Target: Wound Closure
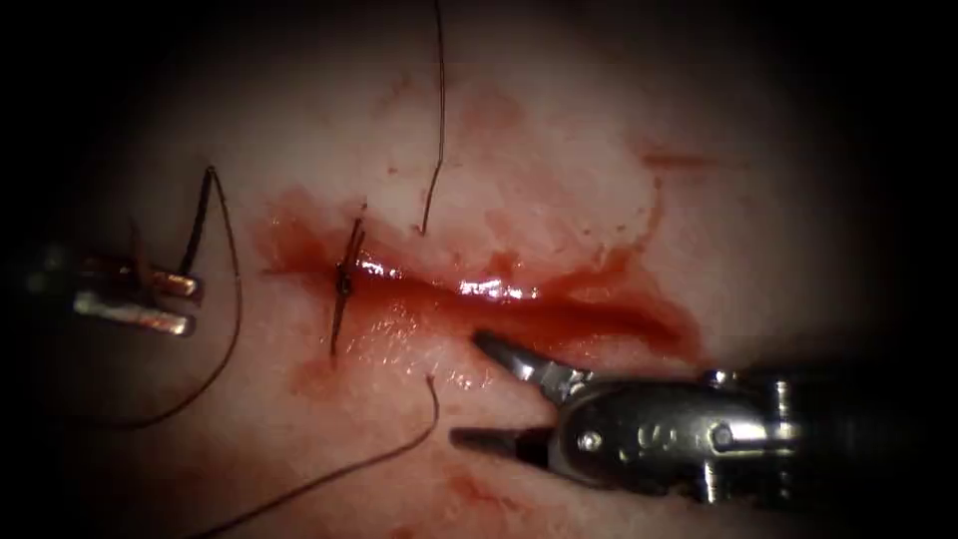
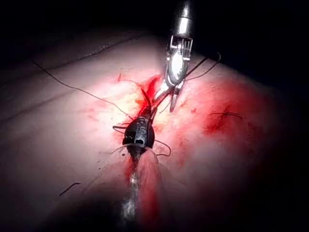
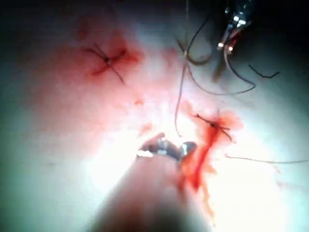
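Observation:
The tissue (image 1: pixel 559 180) has a cut (image 1: pixel 559 309) running left to right, wet with red fluid. A tied stitch (image 1: pixel 342 284) crosses its left end, also seen as the stitch (image 3: pixel 212 123). My left tool (image 1: pixel 190 302) sits left of the cut, shut near one end of the dark curved needle (image 1: pixel 198 225). The needle rises free of the tissue, and thread (image 1: pixel 238 309) trails from its top. My right tool (image 1: pixel 467 387) lies just below the cut's right half, jaws wide open and holding nothing. It shows as the right tool (image 2: pixel 166 101), beyond my left tool (image 2: pixel 140 131).
A loose thread (image 1: pixel 439 120) hangs down from the top to an end above the cut. Another thread (image 1: pixel 399 454) ends below the cut and runs off to the lower left. An older stitch (image 3: pixel 108 60), also the older stitch (image 2: pixel 224 115), sits apart from the cut.

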`<act>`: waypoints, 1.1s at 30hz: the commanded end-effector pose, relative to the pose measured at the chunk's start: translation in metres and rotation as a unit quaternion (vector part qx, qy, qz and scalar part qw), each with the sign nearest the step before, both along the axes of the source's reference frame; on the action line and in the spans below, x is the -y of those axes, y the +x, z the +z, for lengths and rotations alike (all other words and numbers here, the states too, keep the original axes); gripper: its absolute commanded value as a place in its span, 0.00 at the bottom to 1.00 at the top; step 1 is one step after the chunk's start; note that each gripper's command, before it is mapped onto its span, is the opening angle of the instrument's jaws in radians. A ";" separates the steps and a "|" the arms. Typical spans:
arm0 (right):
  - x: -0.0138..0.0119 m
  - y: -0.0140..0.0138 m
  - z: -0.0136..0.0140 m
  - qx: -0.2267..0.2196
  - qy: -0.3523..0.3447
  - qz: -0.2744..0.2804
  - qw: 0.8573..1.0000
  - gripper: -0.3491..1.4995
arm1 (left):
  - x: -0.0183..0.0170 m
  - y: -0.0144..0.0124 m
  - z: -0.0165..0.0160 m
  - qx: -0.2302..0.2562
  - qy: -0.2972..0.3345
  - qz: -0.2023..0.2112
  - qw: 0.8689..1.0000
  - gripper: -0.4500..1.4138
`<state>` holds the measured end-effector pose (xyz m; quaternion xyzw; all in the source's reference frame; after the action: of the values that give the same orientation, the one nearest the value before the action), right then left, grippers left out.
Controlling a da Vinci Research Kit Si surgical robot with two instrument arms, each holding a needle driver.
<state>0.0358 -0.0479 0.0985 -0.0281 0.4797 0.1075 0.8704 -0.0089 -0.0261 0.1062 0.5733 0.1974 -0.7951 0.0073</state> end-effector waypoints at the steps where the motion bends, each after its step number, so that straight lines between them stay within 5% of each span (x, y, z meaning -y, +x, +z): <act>1: 0.0002 0.0016 0.0001 -0.003 0.001 -0.003 1.000 0.75 | 0.0002 -0.0005 0.0006 0.001 0.000 0.000 1.000 0.00; 5: 0.0004 0.0026 0.0000 -0.009 0.006 -0.012 1.000 0.58 | 0.0003 -0.0006 0.0006 0.000 0.000 0.002 1.000 0.00; 7: 0.0005 0.0025 0.0000 -0.013 -0.003 -0.024 1.000 0.34 | 0.0003 -0.0006 0.0006 0.000 0.000 0.002 1.000 0.00; 8: 0.0006 0.0022 0.0000 -0.017 -0.010 -0.033 0.999 0.01 | 0.0003 -0.0006 0.0006 0.000 0.000 0.002 1.000 0.00; 14: 0.0013 0.0014 -0.0004 -0.031 0.002 -0.079 0.996 0.00 | 0.0003 -0.0005 0.0006 -0.001 0.002 0.001 1.000 0.00; 24: 0.0071 0.0011 -0.0068 -0.045 0.008 -0.133 0.990 0.00 | 0.0004 -0.0005 0.0006 -0.002 0.002 0.003 1.000 0.00; 33: 0.0088 0.0004 -0.0087 -0.058 0.026 -0.180 0.982 0.00 | 0.0004 -0.0004 0.0006 -0.003 0.001 0.004 1.000 0.00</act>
<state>0.0355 -0.0563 0.0894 0.0903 0.5240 -0.0413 0.8459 -0.0089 -0.0262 0.1063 0.5699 0.2003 -0.7969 0.0087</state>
